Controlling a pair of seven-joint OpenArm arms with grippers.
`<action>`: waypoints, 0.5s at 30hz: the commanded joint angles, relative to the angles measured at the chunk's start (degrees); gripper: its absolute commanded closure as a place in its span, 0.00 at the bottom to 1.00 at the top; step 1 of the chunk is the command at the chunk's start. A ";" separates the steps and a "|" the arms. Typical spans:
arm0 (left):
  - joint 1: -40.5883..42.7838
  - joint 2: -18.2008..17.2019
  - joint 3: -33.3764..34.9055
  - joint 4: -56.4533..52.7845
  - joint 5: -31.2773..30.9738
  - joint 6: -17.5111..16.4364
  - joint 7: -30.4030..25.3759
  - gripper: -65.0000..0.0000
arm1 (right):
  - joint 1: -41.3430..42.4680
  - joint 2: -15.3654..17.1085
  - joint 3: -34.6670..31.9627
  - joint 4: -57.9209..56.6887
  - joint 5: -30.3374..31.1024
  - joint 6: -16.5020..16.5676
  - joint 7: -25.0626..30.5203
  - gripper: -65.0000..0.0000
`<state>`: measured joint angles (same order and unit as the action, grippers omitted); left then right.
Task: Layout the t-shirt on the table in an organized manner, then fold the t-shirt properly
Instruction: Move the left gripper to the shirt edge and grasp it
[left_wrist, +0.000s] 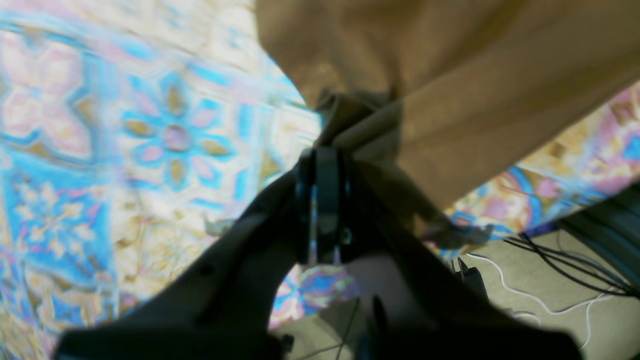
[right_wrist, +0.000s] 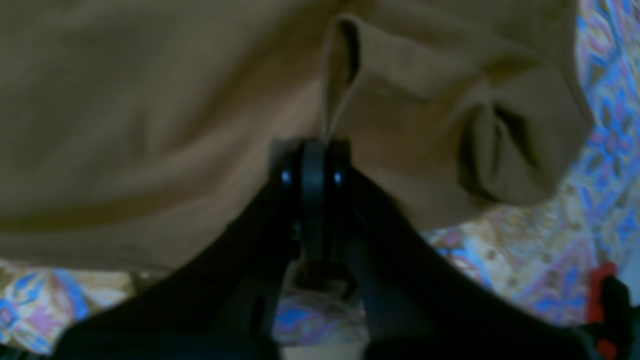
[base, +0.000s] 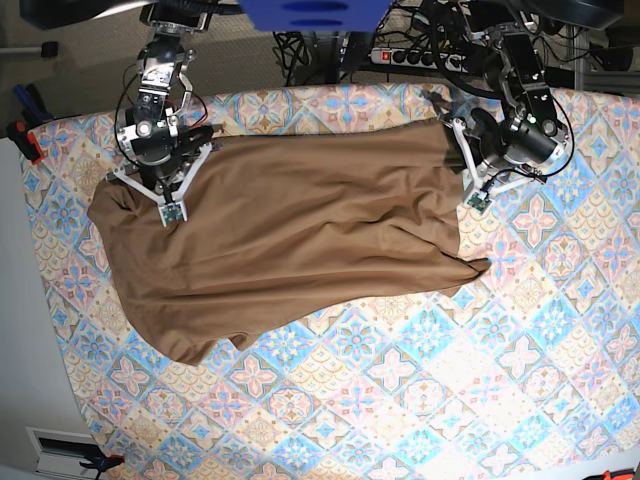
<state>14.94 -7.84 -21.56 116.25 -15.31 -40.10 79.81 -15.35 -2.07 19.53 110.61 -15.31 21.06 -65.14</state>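
Pastel tiles, blue and pink diamonds, run across the whole desk (base: 420, 400), with cables and a power strip (base: 410, 55) piled behind it at twelve o'clock. On it lies the t-shirt (base: 300, 240), tan-brown and rumpled, covering the upper middle of the desk and trailing toward seven o'clock.

My left claw (left_wrist: 320, 165) is pinched tight on a gathered bunch of cloth at the shirt's three o'clock edge; the wrist view shows fabric fanning out from between the closed jaws. My right claw (right_wrist: 312, 160) is clamped just as firmly on a fold at the ten o'clock corner, cloth puckered around it.

By my reckoning this thing is light, limp and not fragile. It has no stiffness at all, so it sags and creases wherever I don't hold it, and it should drag rather than slide over the tiles. A single layer could slip out of a shallow pinch, so I judge hems and seamed corners the best places to grip, a matched pair on one edge, pulled apart to tension the cloth flat.
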 joint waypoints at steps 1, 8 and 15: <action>-0.30 -1.18 -0.11 0.81 -0.38 0.10 0.19 1.00 | 0.10 0.18 0.03 1.70 -0.56 -0.09 0.22 1.00; -0.39 -2.85 -0.20 0.90 -0.38 0.10 0.19 1.00 | -0.16 0.09 1.26 2.23 -0.56 -0.18 0.31 1.00; -0.57 -3.72 -1.25 0.90 0.23 0.10 0.19 1.00 | 0.45 0.09 3.55 2.32 -0.21 -0.18 2.33 1.00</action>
<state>14.72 -11.00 -22.26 116.14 -15.42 -40.12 80.16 -15.40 -2.07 23.09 111.61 -15.64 21.02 -63.66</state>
